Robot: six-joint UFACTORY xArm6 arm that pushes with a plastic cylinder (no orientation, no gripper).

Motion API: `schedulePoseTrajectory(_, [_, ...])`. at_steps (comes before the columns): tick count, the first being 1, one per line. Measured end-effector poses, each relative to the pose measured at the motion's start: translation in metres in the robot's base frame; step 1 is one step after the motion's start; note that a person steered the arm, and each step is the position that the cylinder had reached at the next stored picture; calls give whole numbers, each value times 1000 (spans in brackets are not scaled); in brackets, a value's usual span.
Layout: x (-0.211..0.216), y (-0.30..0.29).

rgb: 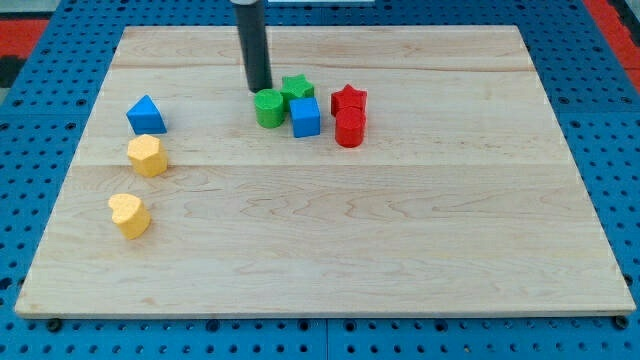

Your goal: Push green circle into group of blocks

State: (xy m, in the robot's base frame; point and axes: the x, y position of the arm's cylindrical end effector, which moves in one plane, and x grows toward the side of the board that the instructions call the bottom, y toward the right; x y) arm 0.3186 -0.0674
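Note:
The green circle (268,108) stands on the wooden board (320,240) near the view's top centre. It touches the green star (296,89) and the blue cube (305,117) on its right. A red star (349,99) and a red cylinder (349,128) stand just right of those. My tip (259,89) is at the green circle's upper left edge, touching it or nearly so.
At the view's left stand a blue triangle (146,114), a yellow hexagon (147,156) and a yellow heart (129,214). A blue pegboard (40,140) surrounds the board.

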Motion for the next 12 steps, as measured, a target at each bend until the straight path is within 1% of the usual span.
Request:
schedulePoseTrajectory(1, [0,0])
schedulePoseTrajectory(3, [1,29])
schedulePoseTrajectory(4, [-6,0])
schedulePoseTrajectory(5, [-18,-46])
schedulePoseTrajectory(6, [-19,-87])
schedulePoseTrajectory(7, [-1,-106])
schedulePoseTrajectory(8, [32,-90])
schedulePoseTrajectory(10, [40,-27])
schedulePoseTrajectory(11, [40,-14])
schedulePoseTrajectory(12, [40,-13])
